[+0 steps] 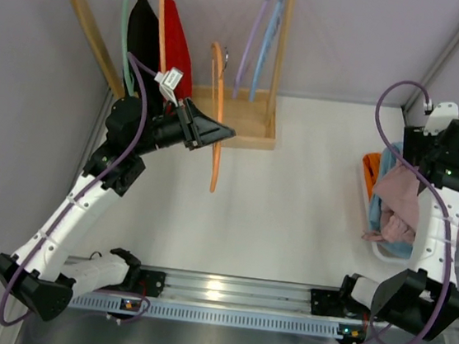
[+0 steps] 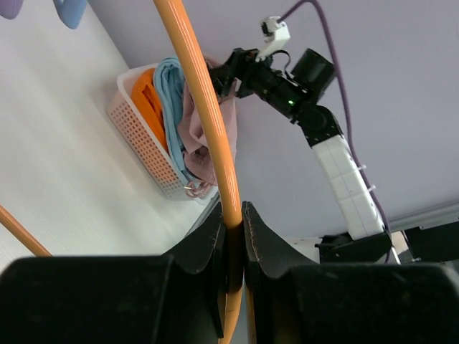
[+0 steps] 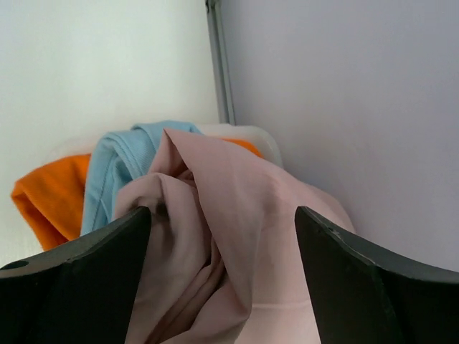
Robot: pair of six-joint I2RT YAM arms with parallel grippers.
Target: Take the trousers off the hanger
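Holding the hanger (image 1: 214,166) tight, our left fingers (image 2: 204,251) are pinched on its thin orange bar. Our right fingers (image 3: 79,287) are spread wide over the trousers (image 3: 229,236), which lie piled in the basket (image 2: 143,143), well apart from the hanger.

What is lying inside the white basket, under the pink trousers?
In the basket, the trousers lie on top of a light blue garment and an orange garment. Anything deeper is covered by the cloth.

Overhead view spans the table (image 1: 293,196); both wrist views share the basket (image 2: 143,150).
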